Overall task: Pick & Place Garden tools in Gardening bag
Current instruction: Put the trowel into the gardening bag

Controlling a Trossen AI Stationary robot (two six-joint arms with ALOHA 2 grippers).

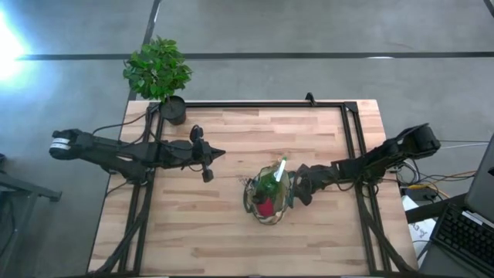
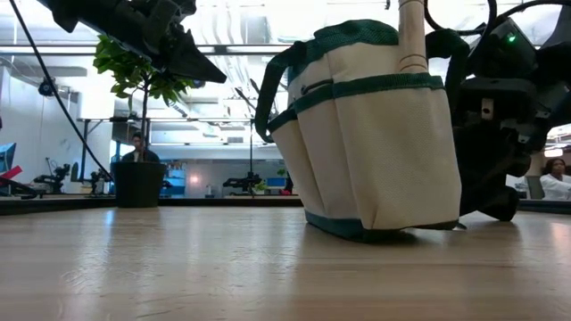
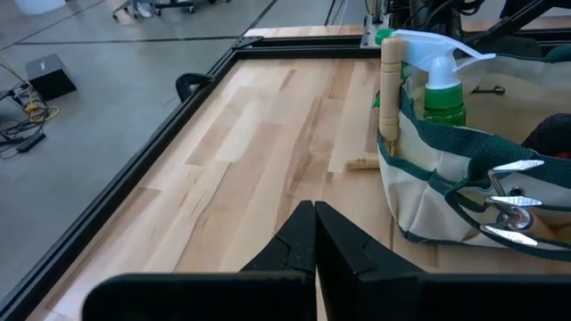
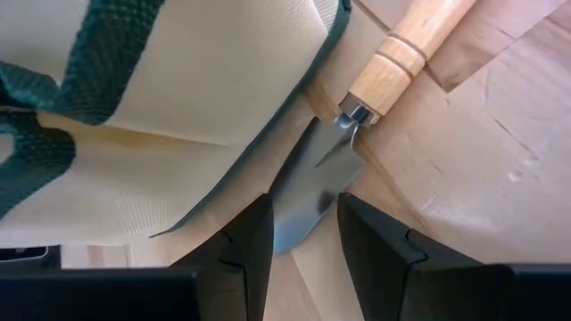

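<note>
My right claw (image 4: 302, 234) is low at the table (image 1: 231, 232), right beside the gardening bag (image 1: 268, 197). Fingers partly closed, most likely gripping. Between them lies the metal blade of a trowel (image 4: 323, 183), flat on the wood and touching or just under the bag's bottom edge. Its wooden handle (image 4: 416, 46) points away from my wrist, so the long axis runs roughly in line w/ my reach, blade end nearest me. Fingers straddle the blade tip, not the handle. Judgement: next move = shift the trowel by the blade, then let go. Risk: thin flat metal may slip.

Bag stands upright mid-table, front half. Spray bottle (image 3: 443, 85), a wooden handle (image 3: 390, 89), a rake (image 3: 508, 201) and sth red (image 1: 265, 206) already inside.

Left claw (image 3: 314, 234) clenched, empty, hovering above the table left of the bag, well apart. Right arm clearly nearer the trowel. Potted plant (image 1: 159, 73) at far-left corner.
</note>
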